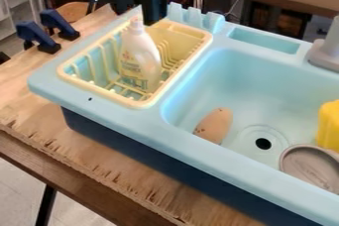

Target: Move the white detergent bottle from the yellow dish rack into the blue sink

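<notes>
Tool point(152, 15) at top of view, left of ctr, hanging down over the back part of the rack, right by the top of the btl point(140, 57). Can't tell how far open the tool is, but it doesn't have hold of the btl.

Btl stands in the pale yellow dish rack point(140, 104), L side of the toy sink unit point(109, 114). Cap end up, base down on the rack floor; long axis near vert., top tipped a bit to the L in view. Btl is white, smooth, w/ narrow neck, small pale cap, rounded shoulders & wider body; label w/ small print + yellowish patch on lower front. Rack bars & prongs around it.

Arm comes in from top edge, blk, pointing approx. straight down, its lower end close to cap ht. in view.

Further out: lt. blue basin point(265, 79) to the R of the rack. In it, a tan oblong pc. point(215, 125) w/ small dk. specks at its lower end, lying near the L wall, slanting from upper R to lower L; dk. round drain hole point(263, 143) next to it; gray round dish point(310, 166) at lower R; yellow thing point(329, 127) cut off by R edge. Gray faucet point(325, 54) at back R. Unit's outer side dk. blue. It sits on a wood tabletop point(29, 113), rough splintered front edge; 2 blue-&-blk clamps point(31, 35) at upper L.
</notes>
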Tool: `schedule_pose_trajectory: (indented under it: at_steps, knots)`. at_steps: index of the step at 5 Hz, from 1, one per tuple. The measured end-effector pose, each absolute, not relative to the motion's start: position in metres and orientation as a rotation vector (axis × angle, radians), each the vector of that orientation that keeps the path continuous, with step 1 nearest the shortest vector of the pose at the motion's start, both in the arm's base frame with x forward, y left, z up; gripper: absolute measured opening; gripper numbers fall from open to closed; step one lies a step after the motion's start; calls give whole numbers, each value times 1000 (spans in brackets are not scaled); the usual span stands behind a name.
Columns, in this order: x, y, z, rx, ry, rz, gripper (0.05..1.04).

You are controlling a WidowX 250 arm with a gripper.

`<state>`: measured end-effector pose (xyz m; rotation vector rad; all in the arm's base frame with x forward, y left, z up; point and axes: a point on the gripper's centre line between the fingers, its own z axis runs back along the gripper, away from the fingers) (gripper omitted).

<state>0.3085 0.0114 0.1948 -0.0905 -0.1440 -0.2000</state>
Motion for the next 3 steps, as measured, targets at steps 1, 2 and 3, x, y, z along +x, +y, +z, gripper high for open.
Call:
schedule_pose_trajectory:
  at_steps: [1, 2, 3]
  knots:
    - [311, 14, 186, -83, -113, -182, 1002]
    - [312, 18, 179, -60, -64, -165, 1002]
    - [312, 22, 176, -52, -52, -154, 955]
